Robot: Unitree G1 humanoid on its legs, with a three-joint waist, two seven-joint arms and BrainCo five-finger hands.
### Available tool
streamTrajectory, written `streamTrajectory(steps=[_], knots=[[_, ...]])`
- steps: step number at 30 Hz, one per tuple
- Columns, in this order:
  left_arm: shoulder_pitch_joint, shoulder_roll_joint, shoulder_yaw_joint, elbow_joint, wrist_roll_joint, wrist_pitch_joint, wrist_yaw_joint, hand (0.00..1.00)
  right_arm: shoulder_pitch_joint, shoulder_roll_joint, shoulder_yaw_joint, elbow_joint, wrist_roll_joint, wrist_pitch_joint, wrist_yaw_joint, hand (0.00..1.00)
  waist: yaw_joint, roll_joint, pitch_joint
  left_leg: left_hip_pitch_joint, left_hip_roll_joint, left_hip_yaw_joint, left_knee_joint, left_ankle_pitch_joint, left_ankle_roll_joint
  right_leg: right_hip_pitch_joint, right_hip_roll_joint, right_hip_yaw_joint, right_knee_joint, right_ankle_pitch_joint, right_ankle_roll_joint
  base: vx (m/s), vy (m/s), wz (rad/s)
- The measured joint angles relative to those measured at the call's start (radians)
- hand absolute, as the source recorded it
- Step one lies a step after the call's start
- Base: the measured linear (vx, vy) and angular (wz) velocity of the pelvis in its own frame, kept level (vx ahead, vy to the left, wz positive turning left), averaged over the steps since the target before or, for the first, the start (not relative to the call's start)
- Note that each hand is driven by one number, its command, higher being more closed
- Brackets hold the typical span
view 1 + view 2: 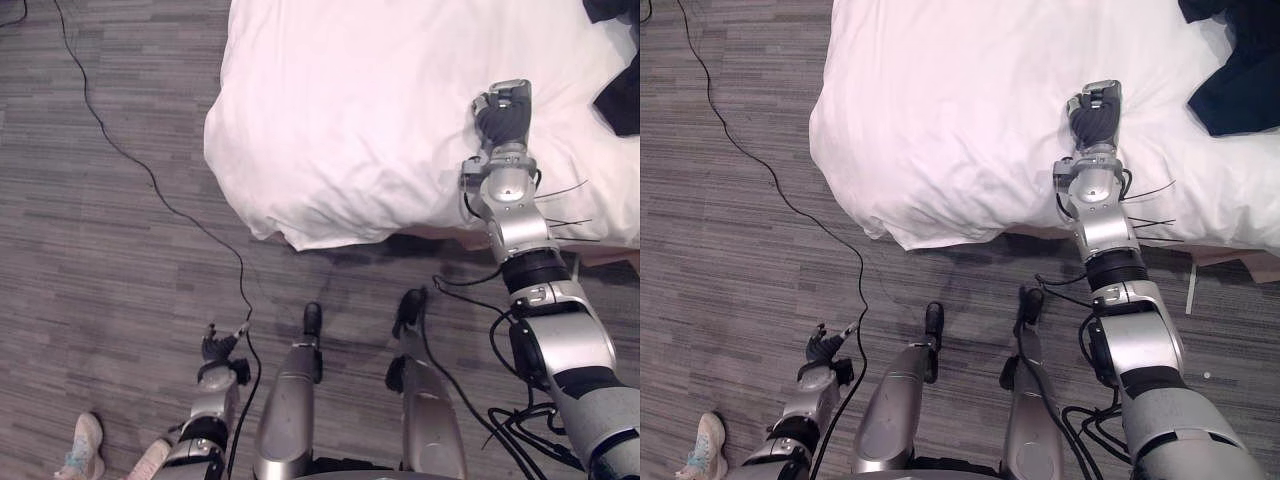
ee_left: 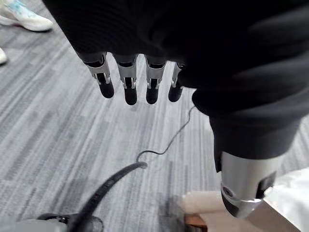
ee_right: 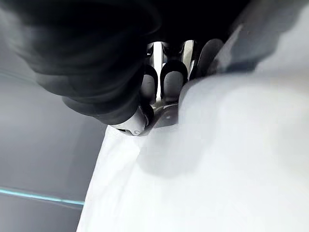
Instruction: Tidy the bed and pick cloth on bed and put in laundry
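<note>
Right hand: mine is moving over the bed, at its white cover near the front edge; gripping or not, I cannot tell.
Cloth: dark, on the bed at its far right, well apart from my right hand.
Left hand: hangs low over the floor, fingers straight, holding nothing.
Shoe: a person's, on the floor near my left hand.

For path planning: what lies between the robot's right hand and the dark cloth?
Bare white duvet separates right hand from dark cloth, in the right eye view.
</note>
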Motion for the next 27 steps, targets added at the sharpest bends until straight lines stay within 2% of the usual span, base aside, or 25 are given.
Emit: streamTrajectory(steps=[3,5,8,10,12,13,15,19,21,24,25,27], knots=[[-0.004,-0.012,-0.017,0.001,0.002,0.000,0.018,0.00,0.070,0.072,0.131,-0.099,0.061,-0.002,0.027,1.00,-0.002,0.001,0.001,0.048,0.008,0.013,-0.024,0.002,-0.004,0.031,0.010,0.003,0.000,-0.014,-0.021,-0.01,0.009,-0.16],[0.000,-0.017,-0.035,-0.004,0.024,0.015,0.018,0.00,0.144,0.143,0.325,-0.171,0.140,0.005,0.124,1.00,-0.007,0.000,0.001,0.123,0.021,0.016,-0.062,0.010,-0.016,0.085,0.024,0.002,-0.001,-0.030,-0.041,0.04,-0.006,-0.09],[0.012,-0.024,-0.091,-0.048,0.080,0.015,0.014,0.00,0.200,0.259,0.534,-0.226,0.217,0.030,0.254,1.00,-0.002,-0.003,0.000,0.196,0.033,0.028,-0.109,0.025,-0.027,0.140,0.042,-0.003,-0.007,-0.043,-0.055,0.06,-0.005,0.00],[0.020,-0.033,-0.117,-0.060,0.101,0.017,0.008,0.00,0.220,0.318,0.564,-0.273,0.258,0.036,0.305,1.00,0.000,-0.010,-0.004,0.223,0.036,0.033,-0.134,0.035,-0.027,0.156,0.046,-0.004,-0.012,-0.047,-0.055,0.05,0.000,-0.01],[0.059,-0.040,-0.148,-0.064,0.121,0.023,-0.012,0.00,0.212,0.360,0.525,-0.357,0.318,0.026,0.328,1.00,-0.001,-0.036,-0.022,0.255,0.033,0.047,-0.165,0.049,-0.026,0.173,0.046,0.000,-0.022,-0.045,-0.054,0.06,0.032,-0.07],[0.063,-0.040,-0.149,-0.064,0.121,0.024,-0.013,0.00,0.211,0.360,0.520,-0.361,0.319,0.024,0.328,1.00,-0.002,-0.038,-0.024,0.256,0.033,0.048,-0.166,0.049,-0.026,0.174,0.046,0.001,-0.022,-0.045,-0.054,0.05,0.041,-0.13],[0.098,-0.044,-0.169,-0.061,0.121,0.034,-0.029,0.00,0.205,0.356,0.402,-0.379,0.338,-0.003,0.317,1.00,-0.005,-0.067,-0.051,0.265,0.031,0.059,-0.166,0.049,-0.026,0.178,0.044,0.006,-0.022,-0.044,-0.053,0.04,0.040,-0.09],[0.106,-0.050,-0.195,-0.060,0.120,0.031,-0.032,0.00,0.135,0.314,0.235,-0.370,0.345,-0.007,0.248,1.00,-0.013,-0.067,-0.052,0.248,0.021,0.064,-0.162,0.054,-0.021,0.156,0.032,0.012,-0.016,-0.037,-0.051,0.00,0.056,-0.02],[0.105,-0.049,-0.196,-0.061,0.118,0.026,-0.031,0.00,0.055,0.266,0.131,-0.332,0.344,-0.029,0.198,1.00,-0.030,-0.048,-0.041,0.198,0.018,0.061,-0.134,0.056,-0.019,0.109,0.020,0.015,0.009,-0.033,-0.046,-0.05,0.034,0.05],[0.099,-0.048,-0.206,-0.061,0.114,0.010,-0.029,0.00,-0.008,0.171,0.038,-0.281,0.340,-0.053,0.141,1.00,-0.028,-0.008,-0.025,0.113,0.016,0.049,-0.075,0.048,-0.009,0.045,0.010,0.008,0.041,-0.036,-0.043,-0.10,0.020,0.16],[0.091,-0.045,-0.220,-0.059,0.097,0.005,-0.029,0.00,-0.040,0.114,-0.004,-0.231,0.332,-0.060,0.110,1.00,-0.026,0.010,-0.016,0.058,0.015,0.040,-0.046,0.047,-0.007,-0.001,0.006,0.006,0.059,-0.045,-0.032,-0.14,-0.012,0.18],[0.072,-0.049,-0.231,-0.045,0.081,0.005,-0.030,0.00,-0.056,0.048,-0.041,-0.151,0.332,-0.061,0.081,1.00,-0.023,0.032,-0.004,-0.001,0.014,0.033,-0.018,0.047,-0.007,-0.055,0.001,0.005,0.082,-0.045,-0.032,-0.13,-0.016,0.14]])
